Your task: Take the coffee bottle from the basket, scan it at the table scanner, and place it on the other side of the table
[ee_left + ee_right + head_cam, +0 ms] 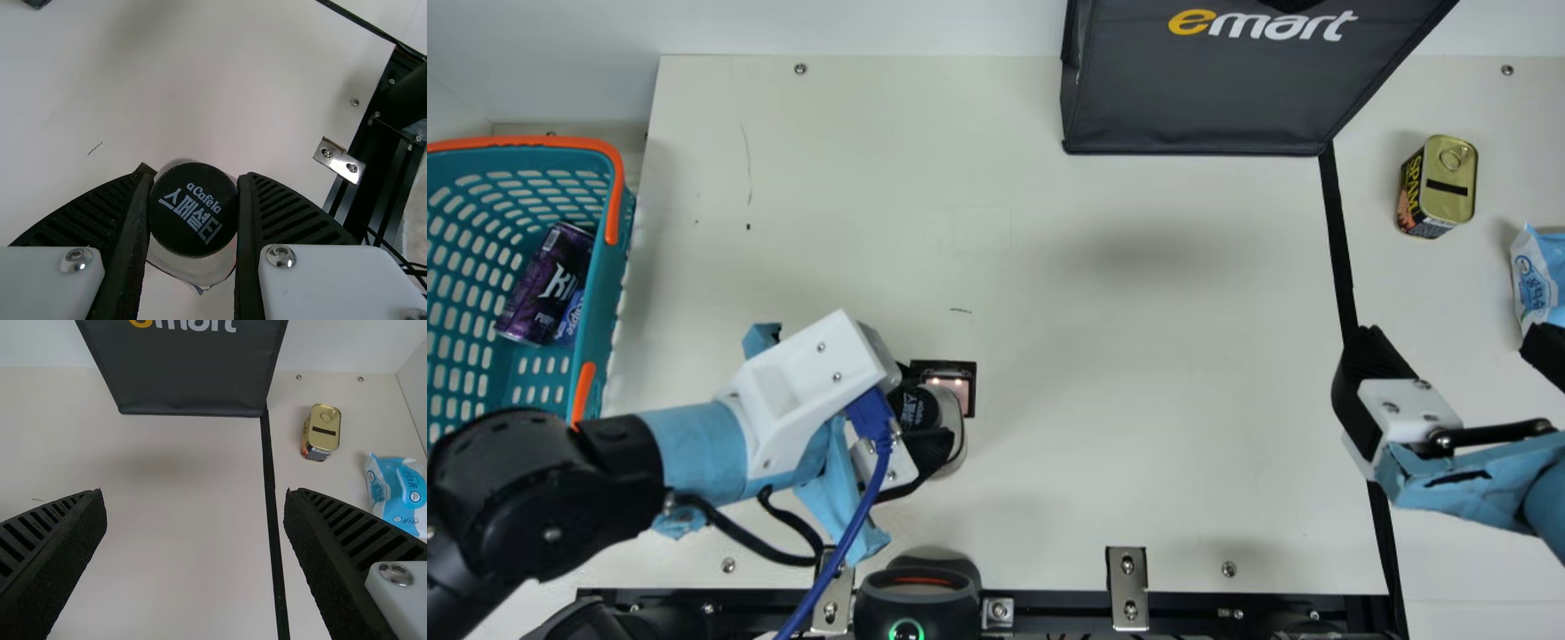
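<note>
My left gripper [937, 411] pinches the coffee bottle [193, 210] at its black cap, one ribbed finger on each side; I have the bottle just beside the black-framed panel with small lights [959, 391]; my right gripper [1454, 351] is spread wide near the black strip [1341, 253].

Lettering: orange-and-white, black bag [1192, 98] | pale, bottle cap [193, 210] | yellow, tin [1449, 182] | white, purple can [543, 289] | blue, packet [1538, 276]
</note>
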